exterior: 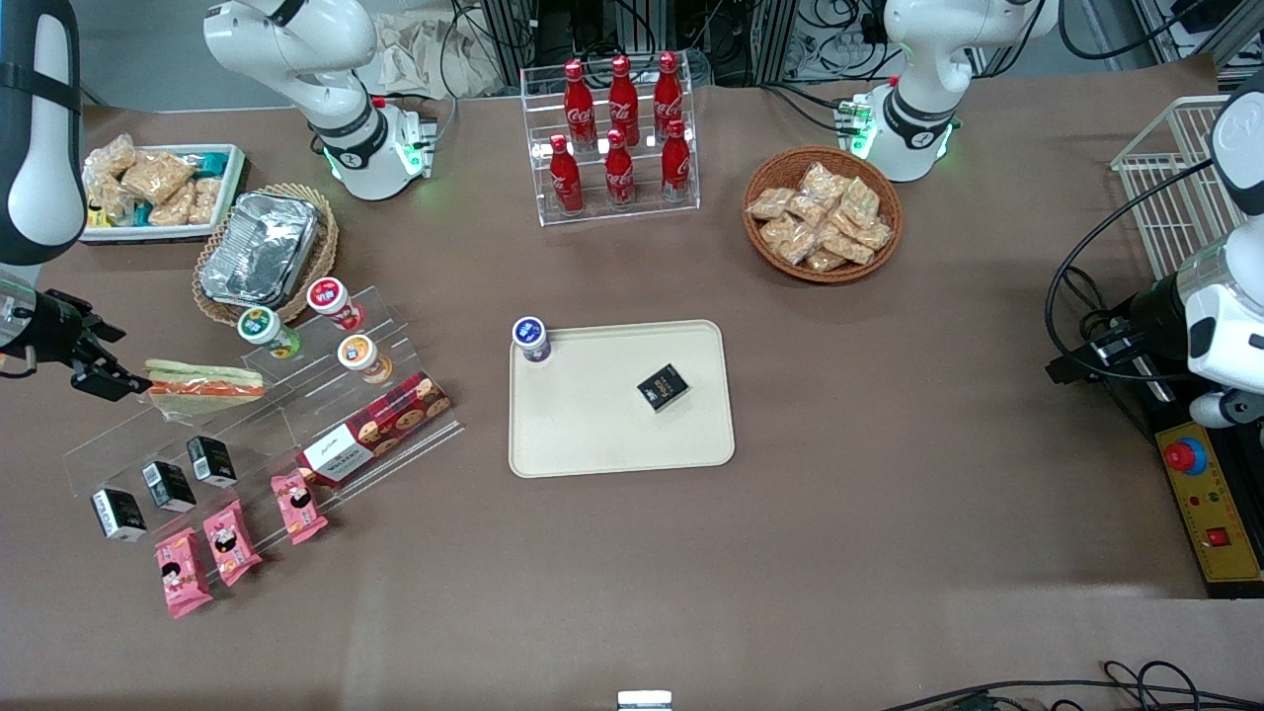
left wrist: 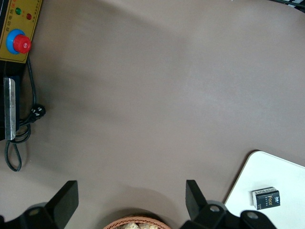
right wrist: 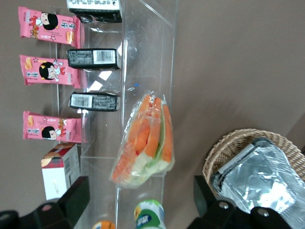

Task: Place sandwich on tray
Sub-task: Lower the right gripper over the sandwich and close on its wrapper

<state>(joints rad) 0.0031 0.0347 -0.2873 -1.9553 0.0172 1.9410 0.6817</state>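
The right arm's black two-finger gripper [exterior: 102, 378], fingers spread wide and empty, hangs well above the clear-wrapped triangular sandwich [exterior: 204, 383] on the clear acrylic stepped rack [exterior: 267, 415], its long axis running toward the cream-beige rectangular tray [exterior: 592, 434] well apart.

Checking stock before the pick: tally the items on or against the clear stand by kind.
Sandwich: 1
Pink snack packets: 3
Black boxes: 3
Lidded cups: 3
Cookie box: 1
Total: 11
Gripper open, high above the sandwich.

"Coca-Cola" on the red bottles [exterior: 619, 133]; "Face" on the black box [left wrist: 266, 198].
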